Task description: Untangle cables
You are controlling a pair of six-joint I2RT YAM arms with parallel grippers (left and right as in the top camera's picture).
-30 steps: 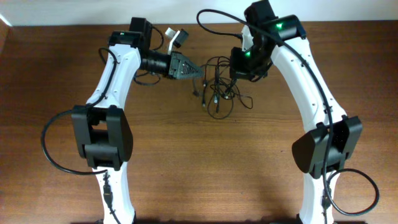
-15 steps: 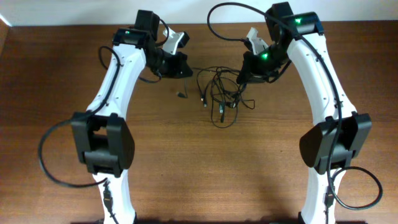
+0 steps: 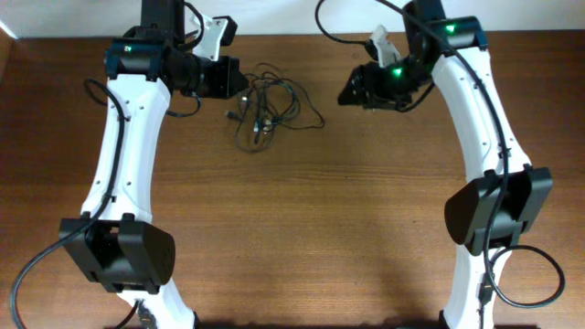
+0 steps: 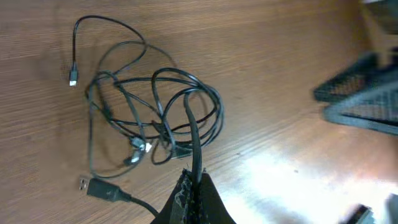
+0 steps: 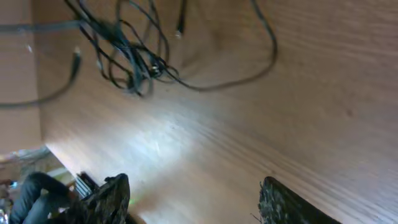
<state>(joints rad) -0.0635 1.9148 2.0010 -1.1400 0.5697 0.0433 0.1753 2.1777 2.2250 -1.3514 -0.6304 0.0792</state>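
Drawing the pinched strand slowly toward nine o'clock should loosen the cables (image 3: pixel 270 108), which lie knotted on the bench (image 3: pixel 320 210) toward twelve o'clock in the overhead view. Your left claw (image 4: pixel 189 182) is clamped on one thin black cord at the heap's edge; your right claw (image 3: pixel 353 91) hangs wide and empty at the heap's three o'clock, well apart. Have it pin a loop first. The cords are slim, limp and glossy, with a flat USB plug (image 4: pixel 99 188) and silvery tips; the wood is smooth, grained.
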